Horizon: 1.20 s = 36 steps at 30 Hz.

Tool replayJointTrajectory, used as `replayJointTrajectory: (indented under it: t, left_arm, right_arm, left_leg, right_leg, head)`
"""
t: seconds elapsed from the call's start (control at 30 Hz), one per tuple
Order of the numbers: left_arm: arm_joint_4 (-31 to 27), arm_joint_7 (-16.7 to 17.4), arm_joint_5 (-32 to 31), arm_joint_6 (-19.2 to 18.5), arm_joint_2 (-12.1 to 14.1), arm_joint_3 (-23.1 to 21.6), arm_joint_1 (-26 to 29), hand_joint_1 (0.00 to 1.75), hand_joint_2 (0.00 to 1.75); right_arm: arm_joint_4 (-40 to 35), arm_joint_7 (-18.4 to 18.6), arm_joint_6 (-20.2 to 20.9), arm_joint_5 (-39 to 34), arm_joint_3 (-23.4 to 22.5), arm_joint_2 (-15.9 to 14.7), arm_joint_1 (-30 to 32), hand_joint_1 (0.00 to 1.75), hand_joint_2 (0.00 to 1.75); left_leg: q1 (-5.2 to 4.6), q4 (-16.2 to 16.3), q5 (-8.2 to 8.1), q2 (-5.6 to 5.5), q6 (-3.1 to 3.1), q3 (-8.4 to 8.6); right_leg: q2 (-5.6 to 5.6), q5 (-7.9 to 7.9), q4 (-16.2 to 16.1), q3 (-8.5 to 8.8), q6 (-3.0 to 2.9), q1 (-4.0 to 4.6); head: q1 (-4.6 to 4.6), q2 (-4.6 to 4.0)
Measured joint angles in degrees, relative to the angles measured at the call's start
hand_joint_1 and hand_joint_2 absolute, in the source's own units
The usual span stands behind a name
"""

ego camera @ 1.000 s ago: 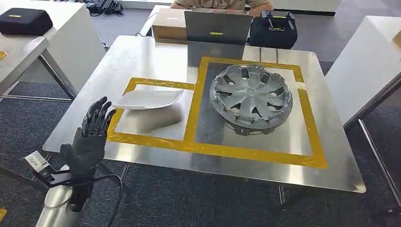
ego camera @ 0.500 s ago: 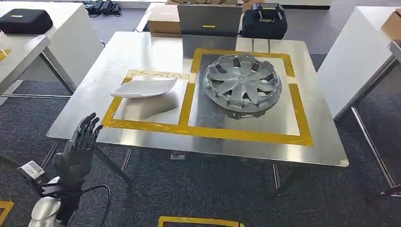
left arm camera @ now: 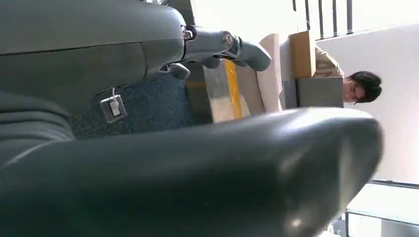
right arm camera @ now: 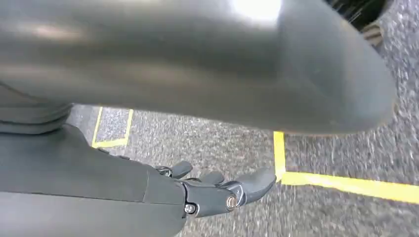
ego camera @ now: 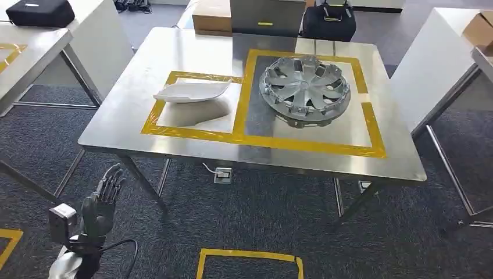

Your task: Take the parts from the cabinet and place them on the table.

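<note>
Since the earlier frames our view has pulled back from the table [ego camera: 116,125] — its near edge and legs now show, and our left hand [ego camera: 103,200] sits lower, off the tabletop and over the carpet, fingers apart and holding nothing. Both parts lie on the table: the white cover [ego camera: 192,91] inside the smaller yellow-taped rectangle, the grey hubcap [ego camera: 304,89] in the larger one beside it. Our right hand [right arm camera: 217,190] hangs above the carpet, fingers extended and empty.
</note>
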Motion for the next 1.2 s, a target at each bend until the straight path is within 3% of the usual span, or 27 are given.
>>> replayJointTrajectory:
  t: [0.03, 0.07, 0.17, 0.2, 0.23, 0.3, 0.33, 0.37, 0.4, 0.47, 0.5, 0.53, 0.57, 0.67, 0.7, 0.73, 0.8, 0.83, 0.87, 0.9, 0.93, 1.0, 1.03, 1.07, 1.1, 1.17, 1.2]
  left_arm:
    - [0.4, 0.0, 0.0, 0.0, -0.1, 0.0, -0.1, 0.0, 0.0]
    - [0.9, 0.0, -0.2, 0.2, -0.1, 0.2, -0.3, 0.0, 0.0]
    - [3.3, 0.0, -1.1, 1.3, -0.2, 0.7, -0.8, 0.0, 0.0]
    - [4.5, -0.1, -1.5, 1.5, -0.3, 1.2, -0.8, 0.0, 0.0]
    - [6.1, -0.1, -2.0, 1.9, -0.2, 1.7, -0.9, 0.0, 0.0]
    - [9.1, -0.2, -3.5, 2.6, -0.3, 2.7, -1.2, 0.0, 0.0]
    - [11.0, -0.2, -4.5, 3.1, -0.3, 3.2, -1.3, 0.0, 0.0]
    - [13.6, -0.2, -5.8, 3.9, -0.4, 3.7, -1.6, 0.0, 0.0]
    - [15.8, -0.2, -6.8, 4.6, -0.4, 4.2, -1.7, 0.0, 0.0]
    - [19.8, -0.2, -8.8, 6.6, -0.4, 4.9, -2.1, 0.0, 0.0]
    - [22.1, -0.2, -9.6, 7.7, -0.5, 5.3, -2.6, 0.0, 0.0]
    - [24.5, -0.2, -10.2, 8.8, -0.5, 5.5, -3.3, 0.0, 0.0]
    - [26.3, -0.3, -10.8, 9.7, -0.5, 5.7, -3.4, 0.0, 0.0]
    - [33.7, -0.2, -12.7, 12.8, -0.6, 6.1, -3.6, 0.0, 0.0]
    - [35.6, -0.1, -13.0, 13.3, -0.6, 6.2, -3.8, 0.0, 0.0]
    - [37.5, 0.5, -13.3, 13.9, -0.6, 6.2, -3.9, 0.0, 0.0]
    - [41.0, 2.9, -14.2, 15.5, -0.6, 6.3, -3.8, 0.0, 0.0]
    - [42.8, 4.4, -14.7, 16.3, -0.6, 6.3, -3.7, 0.0, 0.0]
    - [44.2, 5.5, -15.0, 16.9, -0.6, 6.4, -3.5, 0.0, 0.0]
    - [45.4, 6.5, -15.3, 17.4, -0.7, 6.4, -3.3, 0.0, 0.0]
    - [46.5, 8.0, -15.7, 17.9, -0.7, 6.6, -3.1, 0.0, 0.0]
    - [48.4, 11.2, -16.4, 18.6, -0.9, 6.7, -2.8, 0.0, 0.0]
    - [49.1, 12.7, -16.9, 18.6, -1.2, 6.7, -2.7, 0.0, 0.0]
    - [49.8, 14.3, -17.3, 18.6, -1.5, 6.7, -2.4, 0.0, 0.0]
    - [50.6, 15.8, -17.6, 18.6, -1.6, 6.7, -2.2, 0.0, 0.0]
    - [51.7, 19.4, -18.3, 18.0, -2.1, 6.7, -1.5, 0.0, 0.0]
    - [52.3, 21.0, -18.4, 17.5, -2.3, 6.7, -1.1, 0.0, 0.0]
  right_arm:
    - [0.0, 0.0, 0.0, 0.0, 0.0, -0.2, -0.2, 0.0, 0.0]
    - [0.0, -0.1, -0.1, 0.0, 0.0, -0.1, -0.2, 0.0, 0.0]
    - [0.0, 0.0, -0.3, -0.3, 0.0, -0.1, -0.1, 0.0, 0.0]
    - [0.0, 0.0, -0.3, -0.3, -0.1, 0.1, -0.2, 0.0, 0.0]
    - [0.0, 0.0, -0.4, -0.4, -0.2, 0.1, -0.3, 0.0, 0.0]
    - [0.0, 0.0, -0.5, -0.5, -0.5, 0.1, -0.1, 0.0, 0.0]
    - [0.0, 0.0, -0.5, -0.5, -0.6, 0.2, 0.0, 0.0, 0.0]
    - [0.0, 0.1, -0.5, -0.6, -0.8, 0.2, 0.1, 0.0, 0.0]
    - [0.0, 0.1, -0.5, -0.7, -0.9, 0.3, 0.1, 0.0, 0.0]
    - [0.0, 0.1, -0.5, -0.8, -1.0, 0.4, 0.1, 0.0, 0.0]
    - [0.0, 0.1, -0.5, -0.8, -1.0, 0.5, 0.1, 0.0, 0.0]
    - [0.0, 0.1, -0.5, -0.8, -1.0, 0.5, 0.0, 0.0, 0.0]
    - [0.0, 0.1, -0.5, -0.8, -1.0, 0.5, 0.1, 0.0, 0.0]
    - [0.0, 0.1, -0.5, -0.5, -1.0, 0.5, 0.2, 0.0, 0.0]
    - [0.0, 0.1, -0.5, -0.4, -1.0, 0.5, 0.4, 0.0, 0.0]
    - [0.0, 0.2, -0.3, -0.4, -1.0, 0.5, 0.5, 0.0, 0.0]
    - [0.0, 0.2, -0.3, -0.3, -1.0, 0.5, 0.4, 0.0, 0.0]
    - [0.0, 0.2, -0.3, -0.4, -1.0, 0.5, 0.4, 0.0, 0.0]
    - [0.0, 0.3, -0.3, -0.4, -1.0, 0.5, 0.4, 0.0, 0.0]
    - [0.0, 0.4, -0.3, -0.3, -1.0, 0.5, 0.4, 0.0, 0.0]
    - [0.0, 0.4, -0.3, -0.3, -1.0, 0.5, 0.4, 0.0, 0.0]
    - [0.0, 0.4, -0.3, -0.3, -1.0, 0.5, 0.3, 0.0, 0.0]
    - [0.0, 0.4, -0.3, -0.3, -1.0, 0.5, 0.1, 0.0, 0.0]
    - [0.0, 0.3, -0.1, -0.2, -1.0, 0.4, 0.0, 0.0, 0.0]
    - [0.0, 0.3, -0.1, -0.2, -1.0, 0.4, 0.1, 0.0, 0.0]
    - [0.0, 0.5, 0.1, 0.0, -1.0, 0.4, 0.1, 0.0, 0.0]
    - [0.0, 0.5, 0.2, 0.1, -1.0, 0.5, 0.1, 0.0, 0.0]
  left_leg:
    - [-0.28, 0.1, 0.44, 0.03, -0.34, -0.41]
    - [-0.11, -0.2, 0.94, 0.08, -0.72, -0.23]
    - [-0.06, -1.0, 2.69, 0.06, -1.87, -0.39]
    - [0.15, -0.3, 1.58, -0.21, -2.09, -0.81]
    - [0.16, 1.6, -1.73, -0.28, -2.42, -1.66]
    - [0.57, 9.0, -8.41, -0.26, -3.11, -3.4]
    - [0.74, 13.1, -10.4, -0.26, -3.42, -4.14]
    - [0.89, 15.8, -10.29, -0.25, -3.64, -4.08]
    - [1.03, 15.9, -8.68, -0.25, -3.82, -3.01]
    - [1.29, 10.6, -4.64, -0.25, -4.06, 2.06]
    - [1.46, 6.0, -4.4, -0.23, -4.19, 5.71]
    - [1.34, 0.2, -7.61, -0.26, -4.22, 9.23]
    - [0.92, -0.3, -7.6, -0.64, -2.89, 9.5]
    - [0.69, -0.6, -6.98, -0.56, -1.54, 8.44]
    - [0.98, -0.7, -6.25, -0.25, -0.86, 7.86]
    - [0.95, -0.7, -5.56, -0.15, -0.4, 7.02]
    - [0.87, -0.7, -4.23, -0.12, -0.14, 5.31]
    - [0.73, -0.6, -3.51, -0.06, -0.04, 4.32]
    - [0.63, -0.6, -2.84, -0.03, 0.0, 3.59]
    - [0.52, -0.5, -2.22, 0.0, -0.01, 2.68]
    - [0.43, -0.4, -1.62, 0.0, -0.06, 1.87]
    - [0.19, -0.3, -0.65, -0.07, -0.16, 0.77]
    - [0.33, -0.3, -0.23, -0.01, -0.27, 0.63]
    - [0.11, -0.3, 0.19, 0.0, -0.64, 0.43]
    - [0.33, -0.7, 0.7, 0.06, -1.04, 0.68]
    - [0.49, -1.3, 1.91, 0.01, -1.65, 0.5]
    - [0.3, -1.3, 1.82, -0.02, -1.98, 0.19]
  right_leg:
    - [-0.14, -2.3, -4.7, 2.74, -0.71, 0.33]
    - [-0.32, -1.57, -4.5, 2.38, -0.29, 0.36]
    - [-0.2, -0.1, -5.6, 1.51, -1.5, 0.38]
    - [-0.46, 0.9, -5.9, 0.99, -1.7, 0.01]
    - [-0.35, 1.61, -6.0, 0.11, -2.11, -0.15]
    - [-0.36, 2.93, -6.0, -1.54, -2.05, -0.24]
    - [-0.39, 3.63, -5.9, -2.48, -1.98, -0.28]
    - [-0.48, 4.37, -5.8, -3.47, -1.85, -0.33]
    - [-0.52, 4.97, -5.7, -4.4, -1.72, -0.41]
    - [-0.55, 5.96, -5.0, -6.28, -1.19, -0.67]
    - [-0.58, 6.37, -4.6, -7.09, -0.85, -0.77]
    - [-0.62, 6.79, -4.1, -7.66, -0.39, -0.57]
    - [-0.6, 7.29, -4.1, -7.6, -0.02, -0.58]
    - [-0.45, 8.68, -4.5, -7.62, 1.18, -0.8]
    - [-0.34, 8.37, -4.2, -7.93, 1.5, -0.98]
    - [-0.29, 5.13, -2.3, -8.89, 1.71, -1.01]
    - [-0.27, -2.09, 5.9, -11.47, 2.08, -0.98]
    - [-0.27, -4.56, 10.5, -12.55, 2.15, -0.96]
    - [-0.26, -5.27, 13.5, -12.81, 2.07, -0.91]
    - [-0.25, -4.38, 14.2, -11.92, 1.89, -0.83]
    - [-0.24, -2.43, 12.3, -9.79, 1.59, -0.69]
    - [-0.15, 0.63, 2.3, -2.0, 0.37, -0.08]
    - [-0.01, -0.87, -3.4, 1.62, -0.58, 0.28]
    - [-0.27, -1.55, -5.8, 2.98, -0.41, 0.31]
    - [-0.19, -0.64, -5.4, 2.56, -0.38, 0.58]
    - [-0.18, -0.05, -6.0, 2.23, -1.1, 0.82]
    - [-0.38, 1.13, -7.0, 1.85, -1.48, 0.07]
  head:
    - [0.0, 0.0]
    - [-0.2, 0.0]
    - [0.2, 0.0]
    - [0.41, 0.0]
    - [0.22, 0.0]
    - [-0.02, 0.0]
    - [-0.09, 0.0]
    - [-0.11, 0.0]
    - [-0.13, 0.0]
    - [-0.18, 0.0]
    - [-0.2, 0.0]
    - [-0.35, 0.0]
    - [-0.31, 0.0]
    - [-0.11, 0.0]
    - [-0.24, 0.0]
    - [-0.07, 0.0]
    - [0.31, 0.0]
    - [0.33, 0.0]
    - [0.35, 0.0]
    - [0.39, 0.0]
    - [0.41, 0.0]
    - [0.46, 0.0]
    - [0.42, 0.0]
    - [0.35, 0.0]
    - [0.37, 0.0]
    - [0.59, 0.0]
    - [0.61, 0.0]
